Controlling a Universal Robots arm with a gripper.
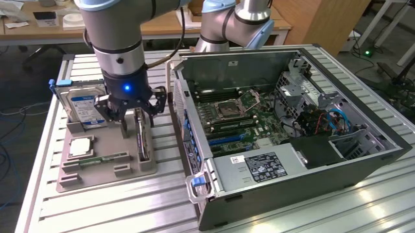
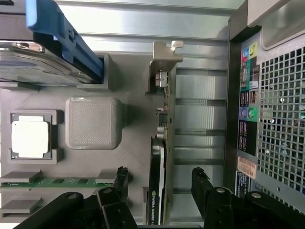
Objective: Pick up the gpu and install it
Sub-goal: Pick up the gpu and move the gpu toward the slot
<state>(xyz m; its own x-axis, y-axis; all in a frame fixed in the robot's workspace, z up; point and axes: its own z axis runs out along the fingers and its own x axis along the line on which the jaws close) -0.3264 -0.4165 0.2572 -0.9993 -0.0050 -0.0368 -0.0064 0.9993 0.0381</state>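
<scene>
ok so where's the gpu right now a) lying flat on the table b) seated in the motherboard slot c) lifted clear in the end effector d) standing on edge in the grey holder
d: the gpu stands on edge in a slot of the grey holder, with the open end effector straddling it, a gap on each side.

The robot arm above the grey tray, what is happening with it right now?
The arm's gripper hangs open over the gpu, which stands on its edge in a slot of the grey tray. In the wrist view one finger is on each side of the card, with a gap on both sides, so nothing is gripped yet. The open computer case sits beside the tray, on the exterior view's right, and the card is not installed.
</scene>
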